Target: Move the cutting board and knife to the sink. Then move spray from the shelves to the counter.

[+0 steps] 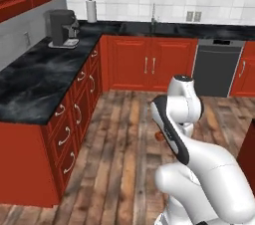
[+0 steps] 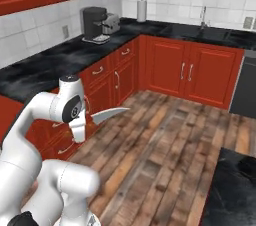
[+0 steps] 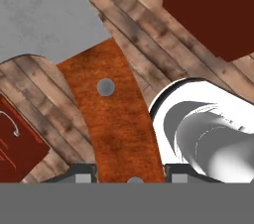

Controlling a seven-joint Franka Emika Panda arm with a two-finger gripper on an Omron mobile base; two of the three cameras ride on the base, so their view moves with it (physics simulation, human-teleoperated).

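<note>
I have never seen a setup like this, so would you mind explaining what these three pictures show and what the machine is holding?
This is a simulated kitchen with a white robot arm on a driving base. Two pictures come from cameras on the base, behind the arm to its left and right. The third comes from a camera on the hand, looking along the end effector. It is shut on the knife, gripping its reddish-brown handle; the grey blade sticks out above the wooden floor. On the black counter stand a coffee machine and a paper towel roll. The sink, with its thin faucet, is further along.
</note>
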